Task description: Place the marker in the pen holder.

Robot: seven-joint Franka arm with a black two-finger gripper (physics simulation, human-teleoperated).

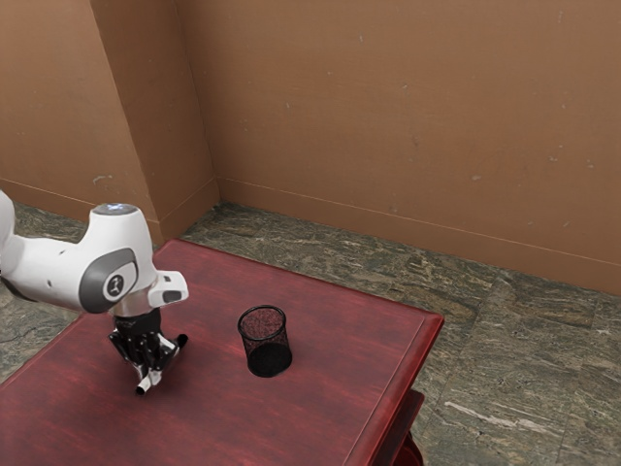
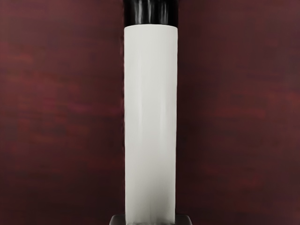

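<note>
My gripper (image 1: pixel 151 369) is low over the table at the exterior view's left, shut on the marker (image 1: pixel 147 381), whose white body and black end stick out below the fingers. In the wrist view the marker (image 2: pixel 150 122) runs lengthwise, white with a black end, and a grey part of the gripper (image 2: pixel 151 220) shows at its lower end. Whether the marker touches the table cannot be told. The pen holder (image 1: pixel 266 342), a black mesh cup, stands upright on the table, apart from the gripper, toward the exterior view's right.
The dark red wooden table (image 1: pixel 320 408) has its far edge behind the pen holder and a corner at the exterior view's right. Stone floor (image 1: pixel 524 359) and a brown wall (image 1: pixel 388 116) lie beyond.
</note>
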